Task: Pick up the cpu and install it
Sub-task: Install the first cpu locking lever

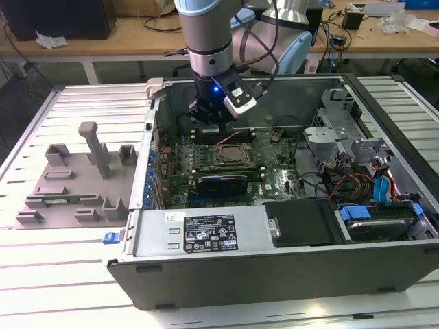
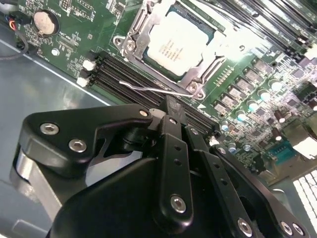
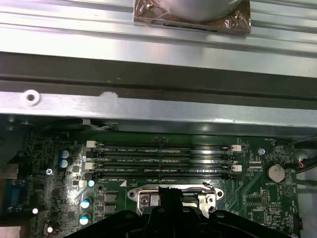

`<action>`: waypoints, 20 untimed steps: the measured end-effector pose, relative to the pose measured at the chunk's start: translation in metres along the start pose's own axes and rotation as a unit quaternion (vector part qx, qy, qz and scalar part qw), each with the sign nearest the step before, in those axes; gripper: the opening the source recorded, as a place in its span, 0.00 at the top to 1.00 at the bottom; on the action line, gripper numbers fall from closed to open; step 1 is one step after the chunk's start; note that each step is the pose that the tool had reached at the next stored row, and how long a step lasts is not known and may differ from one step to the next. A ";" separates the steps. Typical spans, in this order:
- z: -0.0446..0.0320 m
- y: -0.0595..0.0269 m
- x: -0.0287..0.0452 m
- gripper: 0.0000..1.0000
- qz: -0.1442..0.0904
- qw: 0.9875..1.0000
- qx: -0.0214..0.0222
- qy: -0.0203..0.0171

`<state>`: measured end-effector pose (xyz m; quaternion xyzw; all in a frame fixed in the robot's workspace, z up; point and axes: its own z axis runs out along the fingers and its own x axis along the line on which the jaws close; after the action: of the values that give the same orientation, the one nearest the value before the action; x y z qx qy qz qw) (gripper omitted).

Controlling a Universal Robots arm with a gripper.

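Note:
The cpu (image 2: 179, 42), a silver square, lies flat inside the dark socket frame (image 2: 132, 45) on the green motherboard. The frame's metal bracket lies flat and its thin wire lever (image 2: 153, 90) stands free. In the exterior view my gripper (image 1: 208, 127) hangs low inside the open computer case, just behind the socket (image 1: 232, 156), over the memory slots (image 3: 163, 158). In the second wrist view the gripper (image 2: 173, 111) has its two black fingers pressed together with nothing between them, a short way off the cpu. In the first wrist view the gripper's black body hides part of the socket.
The case's metal walls (image 1: 274, 250) enclose the board. Drive bays and cables (image 1: 370, 185) crowd the exterior view's right. A black card (image 1: 219, 184) lies in front of the socket. A grey fixture (image 1: 75, 178) sits on the table at the exterior view's left.

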<state>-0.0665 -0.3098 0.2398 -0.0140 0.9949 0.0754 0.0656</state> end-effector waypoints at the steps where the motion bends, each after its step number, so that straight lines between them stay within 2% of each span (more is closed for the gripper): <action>1: 0.0008 -0.0002 -0.0010 0.89 0.001 1.000 0.000 0.000; 4: 0.0036 -0.0006 -0.0022 0.89 0.012 1.000 0.002 -0.002; 6: 0.0051 -0.0008 -0.0020 0.89 0.020 1.000 0.003 -0.005; 8: 0.0055 -0.0009 -0.0020 0.89 0.025 1.000 0.004 -0.011; 9: 0.0057 -0.0009 -0.0020 0.89 0.027 0.999 0.004 -0.017; 10: 0.0058 -0.0009 -0.0019 0.89 0.028 0.999 0.005 -0.021; 13: 0.0067 -0.0011 -0.0018 0.89 0.033 0.999 0.005 -0.030; 15: 0.0083 -0.0013 -0.0016 0.89 0.040 0.999 0.007 -0.032; 16: 0.0112 -0.0018 -0.0012 0.89 0.053 0.998 0.009 -0.034; 20: 0.0153 -0.0022 -0.0014 0.89 0.071 0.997 0.012 -0.037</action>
<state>-0.0631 -0.3096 0.2247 0.0604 0.9911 0.0688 0.0969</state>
